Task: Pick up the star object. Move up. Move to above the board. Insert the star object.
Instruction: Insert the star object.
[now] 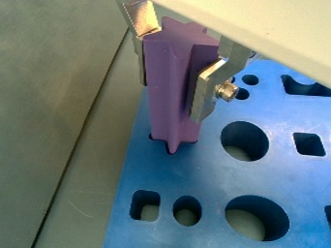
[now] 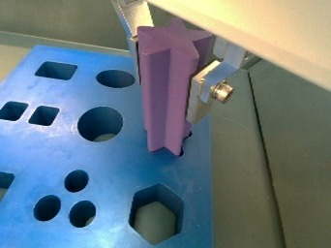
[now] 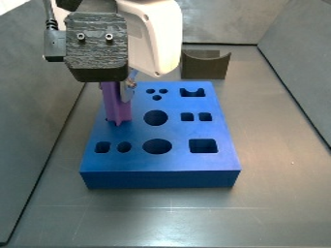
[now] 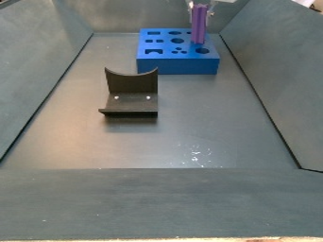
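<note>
My gripper (image 1: 179, 60) clamps the star (image 1: 168, 87) near its upper end, one silver finger (image 1: 207, 89) pressed flat against a ridged side; the opposite finger (image 2: 134, 27) is mostly hidden behind the piece in both wrist views. The star stands upright, and its lower end (image 2: 168, 145) enters a cut-out near one edge of the board (image 2: 116, 170); how deep it sits cannot be told. In a side view the star (image 3: 118, 102) hangs below my gripper (image 3: 116, 85) over the board's (image 3: 162, 167) left edge, beside a round hole (image 3: 154, 118). Other openings visible in a wrist view include a large circle (image 2: 100, 123), a hexagon (image 2: 154, 212) and a square (image 2: 45, 115). The board lies flat on the grey tabletop (image 3: 278, 208). In a side view the fixture (image 4: 127, 95) stands on the tabletop well apart from the board (image 4: 177, 59), nearer that camera, while the star (image 4: 198, 24) rises above the board's far corner.
</note>
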Available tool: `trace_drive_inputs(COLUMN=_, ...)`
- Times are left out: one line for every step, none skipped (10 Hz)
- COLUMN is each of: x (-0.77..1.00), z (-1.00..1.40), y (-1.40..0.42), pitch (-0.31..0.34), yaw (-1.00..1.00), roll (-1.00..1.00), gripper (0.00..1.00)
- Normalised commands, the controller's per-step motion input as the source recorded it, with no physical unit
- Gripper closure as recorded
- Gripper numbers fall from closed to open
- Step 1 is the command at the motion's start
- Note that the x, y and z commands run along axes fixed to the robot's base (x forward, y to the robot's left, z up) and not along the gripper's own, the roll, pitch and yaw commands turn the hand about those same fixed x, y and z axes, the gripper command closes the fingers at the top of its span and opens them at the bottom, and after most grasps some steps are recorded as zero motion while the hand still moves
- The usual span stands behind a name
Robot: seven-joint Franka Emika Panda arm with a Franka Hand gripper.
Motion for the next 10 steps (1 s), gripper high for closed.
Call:
trace_drive_inputs(x=0.11, z=-1.00, y=0.00, pitch=-0.024, yaw=-0.04, roll=0.09, gripper=1.00)
trace_drive_inputs(x=0.15, z=-1.00, y=0.00, pitch=-0.019, yaw=-0.04, roll=0.07, gripper=1.00)
trace_drive_inputs(x=0.23, z=-0.42, y=0.00, pitch=-0.033, yaw=-0.03, roll=-0.02, gripper=1.00)
trace_drive_inputs(x=0.02, z=0.00, y=0.00, pitch=0.000, yaw=0.00, roll=-0.03, gripper=1.00)
trace_drive_inputs(x=-0.05, z=-0.26, y=0.00, pitch=0.000, yaw=0.00, roll=0.06, gripper=1.00)
trace_drive_inputs(x=-0.08, z=-1.00, y=0.00, pitch=-0.019, yaw=-0.02, roll=0.17, gripper=1.00)
trace_drive_inputs(x=-0.02, z=-1.00, y=0.00, pitch=-0.010, yaw=-0.07, roll=0.10, gripper=1.00)
trace_drive_inputs(x=0.04, z=-1.00, y=0.00, pitch=0.000, yaw=-0.01, roll=0.07, gripper=1.00)
trace_drive_inputs(x=0.00, z=0.00, y=-0.03, pitch=0.000, yaw=0.00, roll=0.05, gripper=1.00)
trace_drive_inputs(x=0.00, z=-0.18, y=-0.03, pitch=-0.087, yaw=0.00, roll=0.04, gripper=1.00)
